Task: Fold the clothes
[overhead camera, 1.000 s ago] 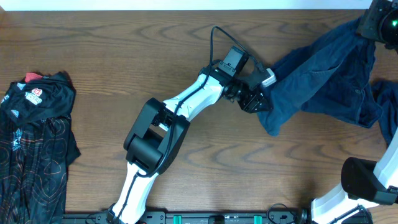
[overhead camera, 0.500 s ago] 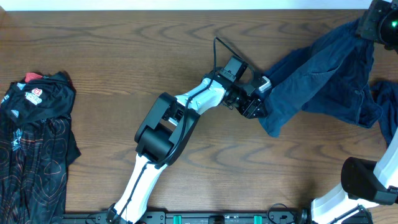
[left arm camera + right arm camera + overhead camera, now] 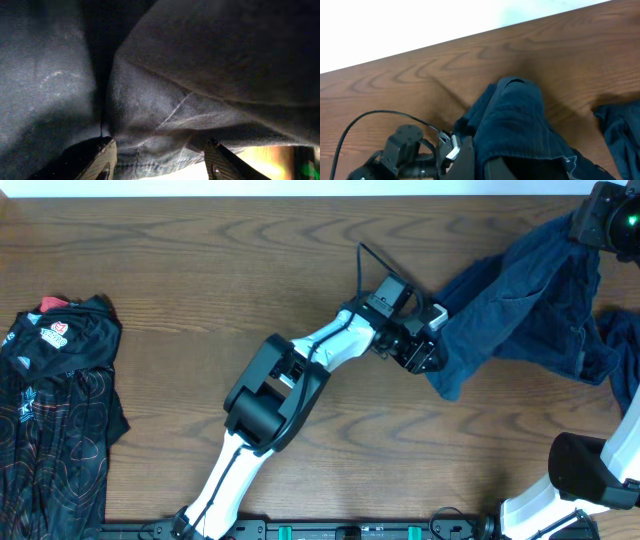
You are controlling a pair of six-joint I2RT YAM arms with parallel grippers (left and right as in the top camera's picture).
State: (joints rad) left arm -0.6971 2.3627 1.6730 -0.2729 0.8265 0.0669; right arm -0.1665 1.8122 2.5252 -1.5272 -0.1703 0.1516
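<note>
A dark blue garment (image 3: 520, 300) hangs stretched from the table's far right corner down toward the middle. My right gripper (image 3: 597, 218) is shut on its upper end and holds it up; in the right wrist view the cloth (image 3: 520, 125) drapes over the closed fingers (image 3: 485, 167). My left gripper (image 3: 428, 352) is at the garment's lower left edge. In the left wrist view its fingers (image 3: 162, 162) are spread wide, with the blue hem (image 3: 165, 130) lying between them.
A black printed shirt (image 3: 55, 410) lies crumpled at the table's left edge. More blue cloth (image 3: 620, 350) lies bunched at the right edge. The left arm (image 3: 300, 360) stretches diagonally across the wooden table (image 3: 200, 270).
My left gripper has come down toward the table at the garment's lower edge, and that end of the cloth has barely shifted. The right gripper has stayed put.
</note>
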